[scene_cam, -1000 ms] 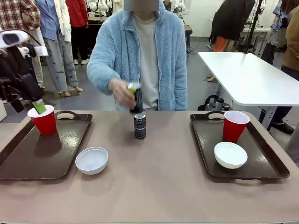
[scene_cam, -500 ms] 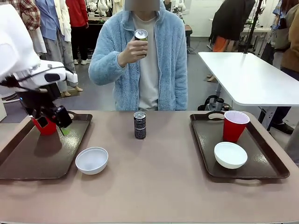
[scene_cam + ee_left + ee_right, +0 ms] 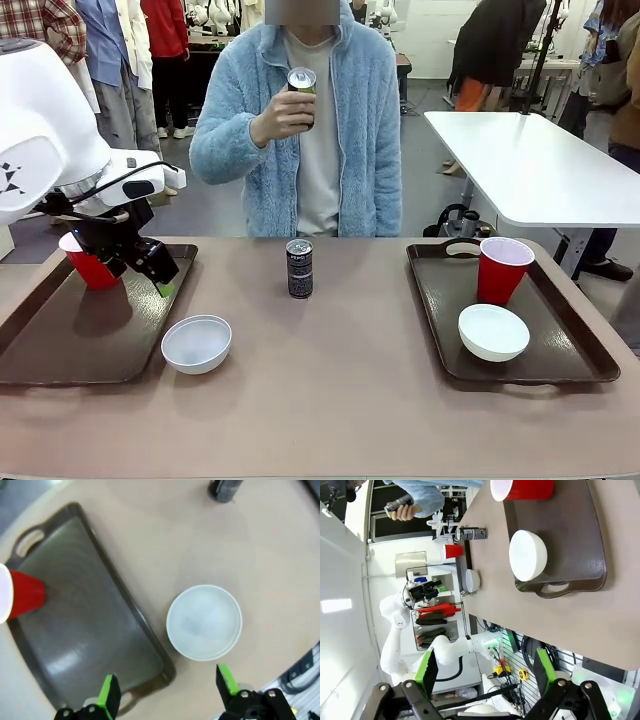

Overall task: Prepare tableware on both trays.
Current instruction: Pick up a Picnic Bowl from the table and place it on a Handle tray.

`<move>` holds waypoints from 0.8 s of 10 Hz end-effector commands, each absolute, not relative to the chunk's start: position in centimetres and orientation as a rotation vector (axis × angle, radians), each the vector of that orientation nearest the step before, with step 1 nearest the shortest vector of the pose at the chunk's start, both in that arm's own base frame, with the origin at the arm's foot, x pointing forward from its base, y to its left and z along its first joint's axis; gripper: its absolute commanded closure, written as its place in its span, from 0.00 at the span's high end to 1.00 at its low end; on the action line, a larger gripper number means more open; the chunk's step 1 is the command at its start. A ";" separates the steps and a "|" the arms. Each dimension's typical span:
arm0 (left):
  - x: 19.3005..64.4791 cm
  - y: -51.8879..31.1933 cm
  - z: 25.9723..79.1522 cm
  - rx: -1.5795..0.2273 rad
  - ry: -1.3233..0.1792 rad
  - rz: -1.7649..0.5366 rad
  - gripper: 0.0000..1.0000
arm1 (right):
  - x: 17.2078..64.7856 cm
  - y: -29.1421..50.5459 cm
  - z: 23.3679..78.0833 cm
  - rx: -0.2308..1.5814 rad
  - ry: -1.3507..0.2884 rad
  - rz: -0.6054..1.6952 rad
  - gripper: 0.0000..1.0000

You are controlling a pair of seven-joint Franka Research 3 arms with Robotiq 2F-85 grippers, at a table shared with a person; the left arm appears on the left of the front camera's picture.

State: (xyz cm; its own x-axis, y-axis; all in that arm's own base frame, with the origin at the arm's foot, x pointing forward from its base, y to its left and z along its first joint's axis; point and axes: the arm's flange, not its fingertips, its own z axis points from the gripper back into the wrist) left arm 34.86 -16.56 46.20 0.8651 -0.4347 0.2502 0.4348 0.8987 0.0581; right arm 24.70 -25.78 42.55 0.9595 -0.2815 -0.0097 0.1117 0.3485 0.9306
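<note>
The left gripper (image 3: 152,268) hung over the inner part of the left tray (image 3: 60,340), its jaws spread wide and holding nothing. From its wrist view the green fingers (image 3: 109,696) stood well apart above the tray's near corner. A red cup (image 3: 92,265) stood upright at the far end of that tray. A white bowl (image 3: 196,343) lay on the bare table just beside the tray's rim. A dark can (image 3: 299,268) stood upright mid-table. Across from it the person's hand (image 3: 278,115) held a second can (image 3: 301,82) up at chest height. The right tray (image 3: 585,355) carried another red cup (image 3: 502,270) and another bowl (image 3: 493,332). The right gripper (image 3: 485,669) was spread and empty, high above that side.
</note>
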 end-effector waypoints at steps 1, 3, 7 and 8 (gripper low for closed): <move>34.8 -16.5 46.2 0.002 -0.260 -0.454 1.00 | 23.8 -26.0 43.4 1.185 -0.192 -0.243 1.00; 34.9 -16.5 46.2 -0.004 -0.262 -0.455 1.00 | 23.8 -26.0 43.4 1.185 -0.192 -0.243 1.00; 23.5 -9.8 51.3 -0.117 -0.193 -0.682 1.00 | 23.8 -26.0 43.4 1.185 -0.192 -0.243 1.00; 22.5 -9.2 51.4 -0.113 -0.185 -0.707 1.00 | 23.8 -26.0 43.4 1.185 -0.192 -0.243 1.00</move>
State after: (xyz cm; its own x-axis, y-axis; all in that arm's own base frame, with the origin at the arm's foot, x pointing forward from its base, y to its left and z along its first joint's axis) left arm 26.25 -11.22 52.70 0.7703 -0.6058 0.1991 0.6232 0.7814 -0.0334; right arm 24.12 -25.93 43.33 0.9561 -0.2928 0.0086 0.1013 0.3582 0.9281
